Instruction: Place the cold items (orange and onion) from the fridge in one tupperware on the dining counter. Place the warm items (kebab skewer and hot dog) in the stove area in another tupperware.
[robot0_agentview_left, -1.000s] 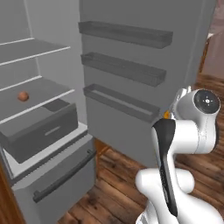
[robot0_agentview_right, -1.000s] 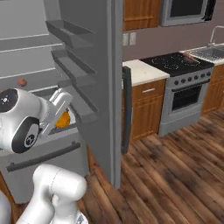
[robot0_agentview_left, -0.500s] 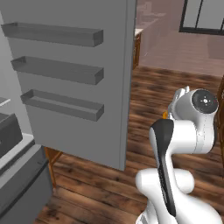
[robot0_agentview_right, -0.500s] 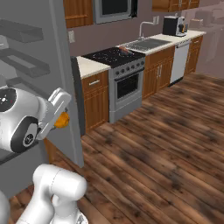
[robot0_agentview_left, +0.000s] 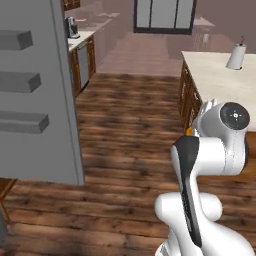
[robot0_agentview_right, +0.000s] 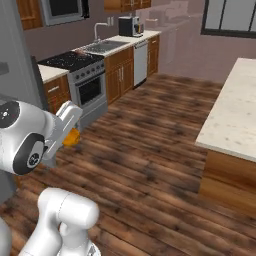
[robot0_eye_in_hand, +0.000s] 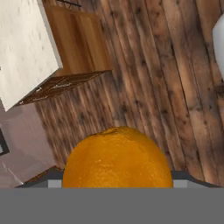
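Observation:
An orange (robot0_eye_in_hand: 117, 157) sits large at the bottom middle of the hand view, and my gripper is shut on it. In the right base view the orange (robot0_agentview_right: 71, 138) peeks out under the white hand, where the gripper (robot0_agentview_right: 69, 132) hangs above the wooden floor. In the left base view a sliver of the orange (robot0_agentview_left: 189, 131) shows beside the arm's upper joint. The pale dining counter (robot0_agentview_left: 220, 82) lies ahead on the right; it shows again as the dining counter (robot0_agentview_right: 235, 115) and, in the hand view, as the dining counter (robot0_eye_in_hand: 24, 48) at the upper left. The stove (robot0_agentview_right: 75, 62) stands at the left wall.
The grey fridge door (robot0_agentview_left: 45, 100) with its shelves stands close on the left. A white upright holder (robot0_agentview_left: 235, 56) rests on the counter. Sink (robot0_agentview_right: 102, 46), coffee maker (robot0_agentview_right: 127, 25) and dishwasher (robot0_agentview_right: 141, 57) line the left wall. Wooden floor (robot0_agentview_right: 150, 130) stretches between the stove and the counter.
The whole picture has swung from the open fridge past the stove toward the dining counter, so the base has turned. The orange stays in the gripper throughout.

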